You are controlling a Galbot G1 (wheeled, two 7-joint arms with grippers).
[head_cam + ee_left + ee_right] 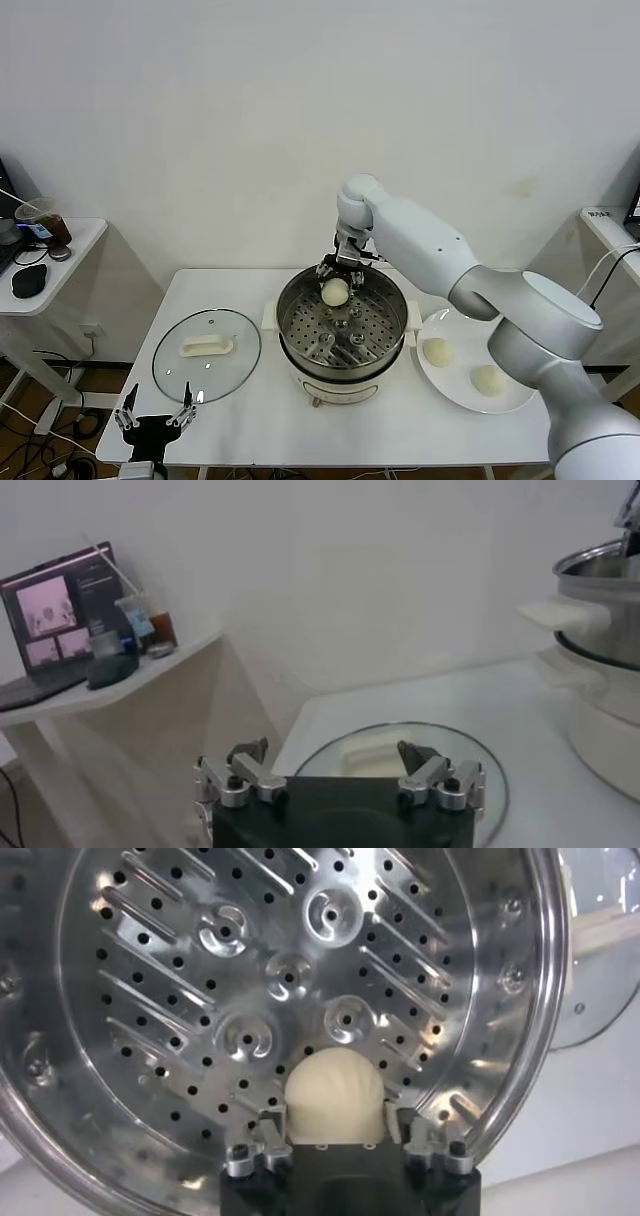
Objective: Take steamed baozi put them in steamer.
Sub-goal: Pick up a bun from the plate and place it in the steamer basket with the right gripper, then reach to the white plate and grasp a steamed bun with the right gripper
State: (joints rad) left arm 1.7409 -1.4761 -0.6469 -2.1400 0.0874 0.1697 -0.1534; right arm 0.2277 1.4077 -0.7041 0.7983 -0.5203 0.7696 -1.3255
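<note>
The steamer (300,300) stands in the middle of the white table, its perforated tray (290,968) holding one baozi. My right gripper (345,268) reaches over the steamer's back rim and is opening around the cream-white baozi (335,291), at the back of the tray. In the right wrist view the baozi (335,1093) sits between the gripper's (335,1120) two fingers. Two more baozi (438,351) (488,379) lie on the white plate (450,388) to the steamer's right. My left gripper (155,412) is open and empty at the table's front left edge.
The round glass lid (205,355) with its white handle (206,346) lies flat left of the steamer, just ahead of the left gripper (335,755). A side table (40,270) with a cup and a mouse stands at the far left.
</note>
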